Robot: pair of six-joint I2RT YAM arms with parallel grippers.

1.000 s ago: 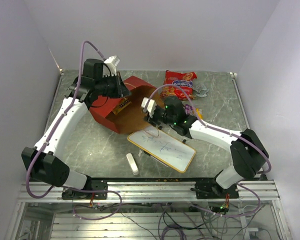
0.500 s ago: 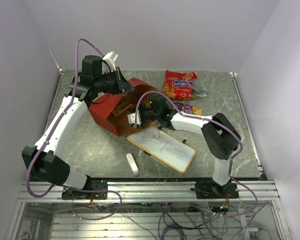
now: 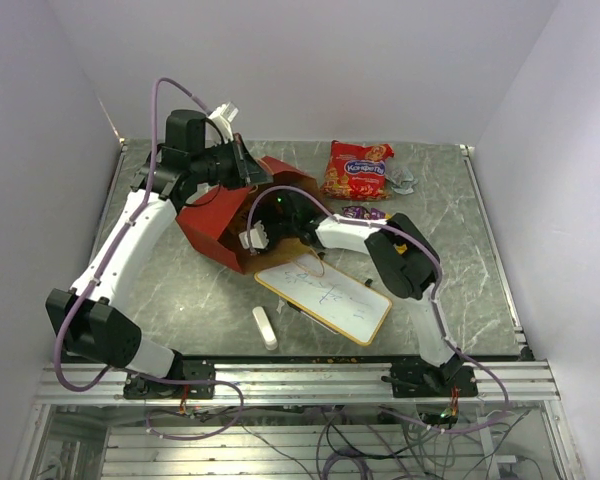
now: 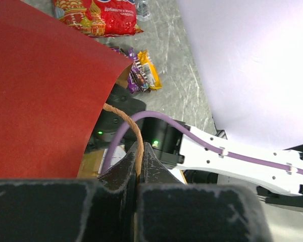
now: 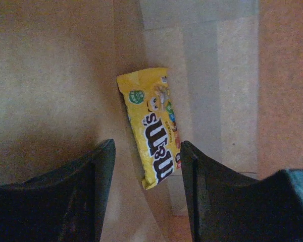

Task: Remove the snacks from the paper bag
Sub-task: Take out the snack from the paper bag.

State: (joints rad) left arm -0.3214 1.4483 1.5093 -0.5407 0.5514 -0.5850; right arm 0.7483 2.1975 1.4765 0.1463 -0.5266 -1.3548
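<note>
The red paper bag [image 3: 212, 222] lies on its side with its mouth toward the right. My left gripper [image 4: 136, 171] is shut on the bag's twine handle [image 4: 133, 132] and holds the upper edge up. Inside, a yellow candy pack [image 5: 152, 125] lies on the brown kraft floor. My right gripper [image 5: 146, 174] is open inside the bag, and the pack's near end sits between its fingertips without touching them. In the top view the right wrist [image 3: 278, 214] sits in the mouth and its fingers are hidden. A red-orange snack bag [image 3: 358, 170], purple and yellow packs [image 3: 365, 212] and a silvery wrapper [image 3: 402, 181] lie on the table.
A white whiteboard [image 3: 325, 295] with a yellow rim lies just in front of the bag mouth, under the right forearm. A small white eraser stick [image 3: 265, 327] lies near the front edge. Walls close in the table on the left, back and right.
The right arm has reached leftward into the bag mouth, and its jaws have widened. The left gripper has kept its hold on the handle, barely moving.
</note>
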